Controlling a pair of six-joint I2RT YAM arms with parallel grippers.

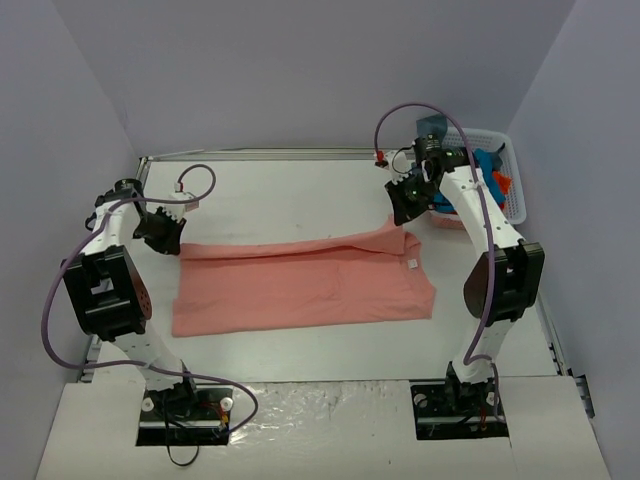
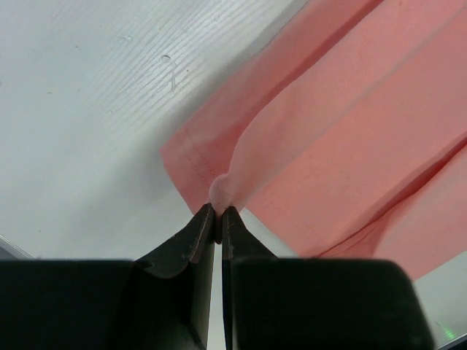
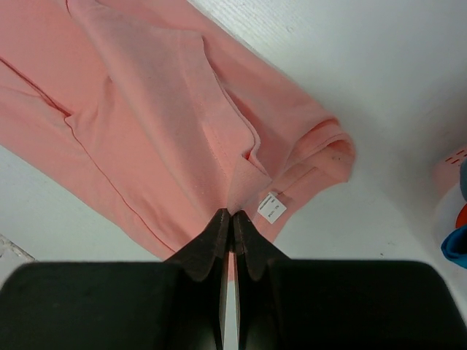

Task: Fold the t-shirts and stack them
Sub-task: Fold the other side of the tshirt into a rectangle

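Left pincer point(image 2: 217, 215) and right pincer point(image 3: 232, 222) are both pinching the salmon-pink t-shirt point(image 1: 300, 285) tightly; the right arm point(image 1: 482, 215) is half-hiding the basket point(image 1: 517, 185).

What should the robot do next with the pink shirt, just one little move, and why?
Probably lift both ends together and carry the far edge over toward the near edge. The jaws of both arms are shut on the far edge of the pink shirt, one at each end. The shirt lies spread wide on the table and is not yet folded small.
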